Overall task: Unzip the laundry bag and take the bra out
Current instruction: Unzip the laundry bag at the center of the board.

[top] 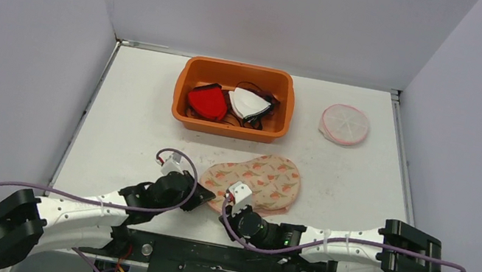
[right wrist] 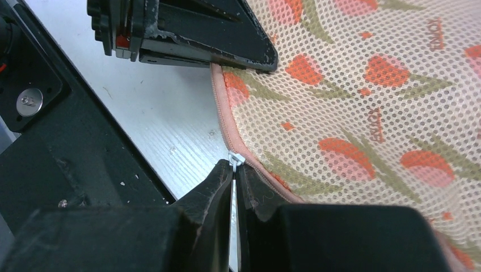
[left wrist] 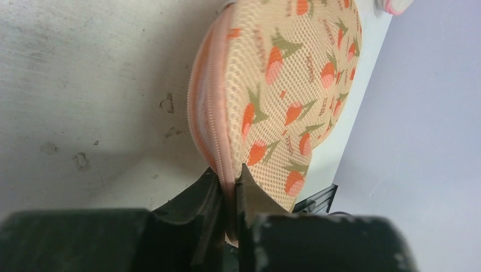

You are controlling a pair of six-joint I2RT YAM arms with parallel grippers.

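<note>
Top view: laundry bag (top: 258, 181) lies flat on the table (top: 130, 109), centre of frame, just below the orange bin (top: 184, 112). Peach mesh, strawberry print, oval. Long axis runs from lower left to upper right, only slightly tilted; narrow end points lower left, toward the two grippers.

Left gripper (top: 201, 195) at the bag's lower-left tip. Left wrist view: jaws narrowed to a pinch on the pink zip seam (left wrist: 211, 119) at the bag's edge; the bag stretches away from bottom centre to upper right of frame.

Right gripper (top: 237, 194) on the bag's lower edge, just right of the left one. Right wrist view: jaws closed together on the small white zipper pull (right wrist: 235, 158), seam curving up toward the other gripper's fingers (right wrist: 227, 48) at upper left.

Bra not visible through the mesh.

Bin holds red and white padded pieces. Round pink-rimmed mesh pouch (top: 345, 124) at upper right, well apart.
</note>
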